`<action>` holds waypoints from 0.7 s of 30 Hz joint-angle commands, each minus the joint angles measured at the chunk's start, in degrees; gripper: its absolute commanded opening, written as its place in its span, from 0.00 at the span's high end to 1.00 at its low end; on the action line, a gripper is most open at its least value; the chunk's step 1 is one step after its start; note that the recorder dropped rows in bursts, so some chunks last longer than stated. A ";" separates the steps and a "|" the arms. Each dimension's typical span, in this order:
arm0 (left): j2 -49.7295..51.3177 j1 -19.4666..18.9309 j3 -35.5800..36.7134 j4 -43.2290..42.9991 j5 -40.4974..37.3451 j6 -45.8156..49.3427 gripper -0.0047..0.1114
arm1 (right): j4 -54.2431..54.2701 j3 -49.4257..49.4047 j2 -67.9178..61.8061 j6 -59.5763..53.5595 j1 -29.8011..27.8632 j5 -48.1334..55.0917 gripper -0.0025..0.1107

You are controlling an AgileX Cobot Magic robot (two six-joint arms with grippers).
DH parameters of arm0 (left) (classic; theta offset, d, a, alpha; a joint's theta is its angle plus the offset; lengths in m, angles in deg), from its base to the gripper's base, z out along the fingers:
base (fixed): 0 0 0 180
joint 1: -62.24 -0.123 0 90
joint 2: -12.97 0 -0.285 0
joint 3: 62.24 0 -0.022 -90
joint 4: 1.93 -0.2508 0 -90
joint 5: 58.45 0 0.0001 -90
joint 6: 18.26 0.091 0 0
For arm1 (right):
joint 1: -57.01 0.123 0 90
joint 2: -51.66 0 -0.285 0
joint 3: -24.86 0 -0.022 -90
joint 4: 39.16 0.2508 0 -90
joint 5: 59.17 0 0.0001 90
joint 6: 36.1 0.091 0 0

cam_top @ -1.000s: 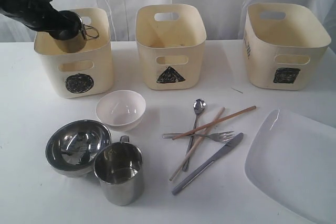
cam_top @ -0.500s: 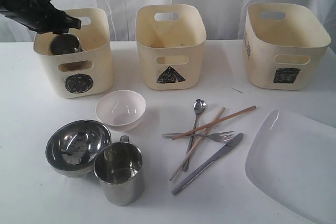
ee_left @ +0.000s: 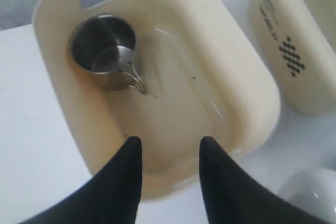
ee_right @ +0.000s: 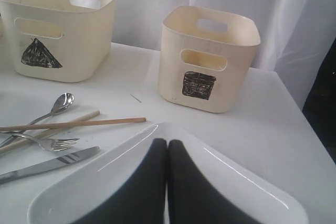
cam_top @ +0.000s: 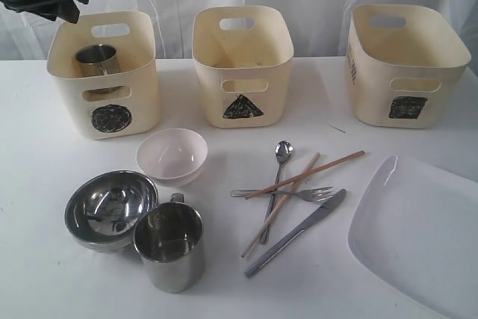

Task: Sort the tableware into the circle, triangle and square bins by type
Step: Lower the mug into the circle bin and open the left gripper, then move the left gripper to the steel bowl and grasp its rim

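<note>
Steel mug [cam_top: 97,60] upright inside circle bin [cam_top: 144,86].

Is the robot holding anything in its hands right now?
No, nothing. The left gripper has its jaws open and empty above the circle bin, where a steel mug stands. The right gripper is shut on nothing, with the white plate beyond it.

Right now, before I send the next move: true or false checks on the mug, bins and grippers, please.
1. A steel mug stands upright inside the circle bin. True.
2. The left gripper is shut on a mug. False: it is open and empty, raised near the circle bin.
3. The spoon lies in the triangle bin. False: it lies on the table in front of that bin.
4. The right gripper is shut, above the white plate. True.
</note>
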 commanded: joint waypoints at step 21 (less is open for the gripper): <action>-22.67 0.23 42.22 15.74 1.21 16.34 0.60 | -0.17 -0.31 0.32 -0.14 -0.32 -0.33 0.98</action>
